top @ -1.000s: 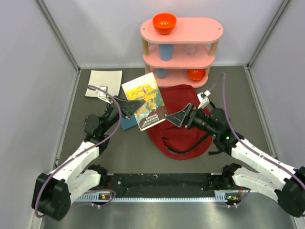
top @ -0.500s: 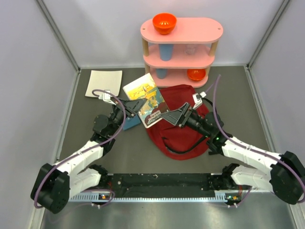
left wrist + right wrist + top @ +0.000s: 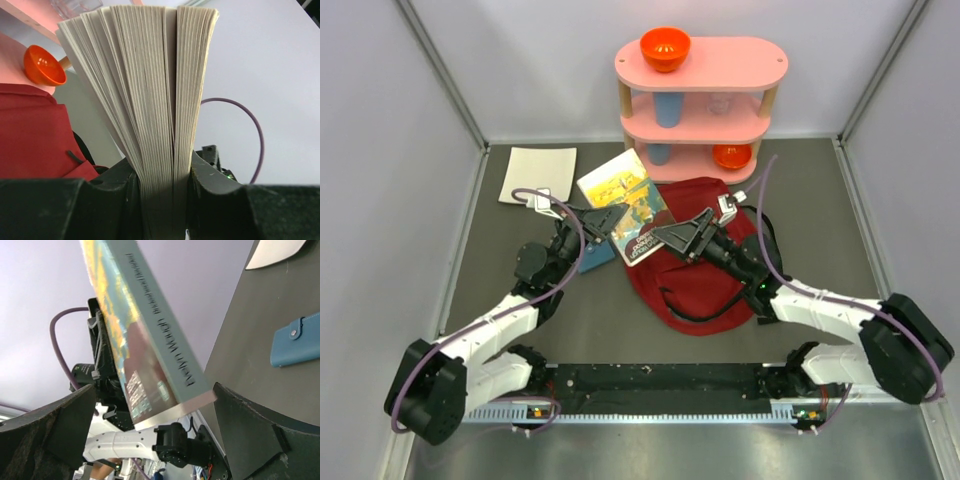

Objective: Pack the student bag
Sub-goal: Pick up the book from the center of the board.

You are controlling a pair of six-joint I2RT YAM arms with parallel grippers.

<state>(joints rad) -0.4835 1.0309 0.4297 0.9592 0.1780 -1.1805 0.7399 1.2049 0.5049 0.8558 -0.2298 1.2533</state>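
The dark-red student bag lies flat on the table right of centre, black straps at its edges; a part of it shows in the left wrist view. My left gripper is shut on a paperback book and holds it tilted above the bag's left edge. In the left wrist view the page edges are clamped between the jaws of that gripper. My right gripper is open at the book's lower right corner. In the right wrist view the book sits between its spread fingers.
A blue wallet lies on the table under the book and shows in the right wrist view. A white pad lies at the back left. A pink three-tier shelf with orange bowls and blue cups stands behind the bag.
My left gripper has held the book almost in place. My right gripper has moved left up to the book's corner, still open.
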